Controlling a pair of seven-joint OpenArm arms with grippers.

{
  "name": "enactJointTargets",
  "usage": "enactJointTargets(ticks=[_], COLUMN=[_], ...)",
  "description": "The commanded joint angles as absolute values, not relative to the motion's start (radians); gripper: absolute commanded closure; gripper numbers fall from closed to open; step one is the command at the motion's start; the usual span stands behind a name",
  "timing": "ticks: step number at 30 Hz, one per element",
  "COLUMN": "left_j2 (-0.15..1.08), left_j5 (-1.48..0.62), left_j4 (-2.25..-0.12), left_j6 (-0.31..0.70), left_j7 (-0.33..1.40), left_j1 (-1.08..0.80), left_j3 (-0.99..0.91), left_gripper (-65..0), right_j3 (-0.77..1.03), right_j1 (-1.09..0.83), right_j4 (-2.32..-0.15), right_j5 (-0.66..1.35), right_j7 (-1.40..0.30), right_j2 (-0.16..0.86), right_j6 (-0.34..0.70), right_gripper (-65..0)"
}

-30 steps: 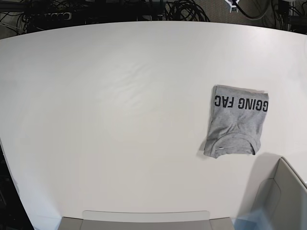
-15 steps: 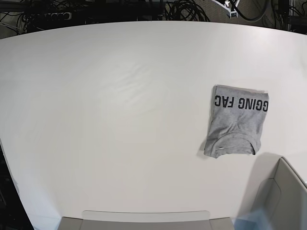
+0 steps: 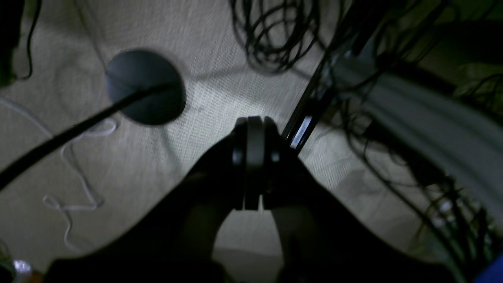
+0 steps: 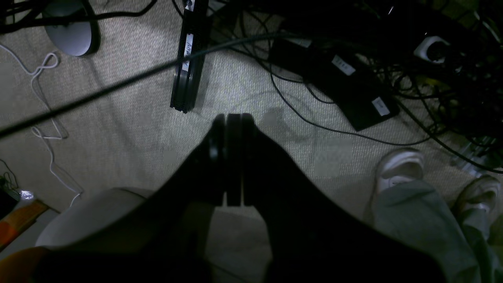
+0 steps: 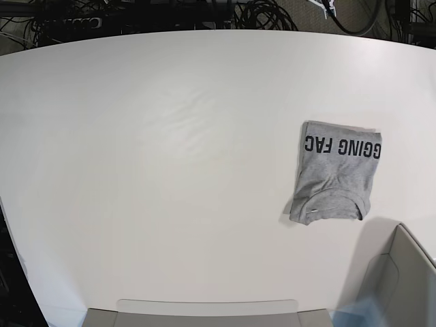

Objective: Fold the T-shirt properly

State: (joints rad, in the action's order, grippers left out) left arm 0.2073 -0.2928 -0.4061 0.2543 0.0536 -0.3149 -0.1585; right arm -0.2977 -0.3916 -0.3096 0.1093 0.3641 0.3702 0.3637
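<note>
Folding looks finished: the T-shirt [image 5: 335,172] lies as a compact rectangle at three o'clock on the white table [image 5: 170,170], lettering up. Left gripper [image 3: 254,163] and right gripper [image 4: 232,157] are pressed closed, empty, pointing at the carpeted floor.

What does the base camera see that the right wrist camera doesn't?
Only the base view shows the white table and the folded grey T-shirt lying on it, lettering up. Only the right wrist view shows the right gripper with its fingers pressed shut and someone's white shoes. Both show tangled black cables.
</note>
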Motion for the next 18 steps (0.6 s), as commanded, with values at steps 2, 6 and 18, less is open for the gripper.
enactJointTargets(ticks=[2,6,18], left_j2=[0.211,0.191,0.176], left_j5=[-0.295,-0.295,-0.295], left_j4=[-0.410,-0.410,-0.409], left_j6=[0.254,0.254,0.254], left_j7=[0.045,0.045,0.053], left_j1=[-0.323,-0.323,-0.329], left_j3=[-0.160,-0.160,-0.160], left_gripper=[0.0,0.0,0.0], right_j3=[-0.298,-0.298,-0.295], right_j1=[-0.406,-0.401,-0.355], right_j4=[-0.317,-0.314,-0.311], right_j5=[0.071,-0.128,-0.458], right_j7=[0.374,0.364,0.298], right_j2=[0.371,0.367,0.357], right_j6=[0.377,0.377,0.377], right_gripper=[0.0,0.0,0.0])
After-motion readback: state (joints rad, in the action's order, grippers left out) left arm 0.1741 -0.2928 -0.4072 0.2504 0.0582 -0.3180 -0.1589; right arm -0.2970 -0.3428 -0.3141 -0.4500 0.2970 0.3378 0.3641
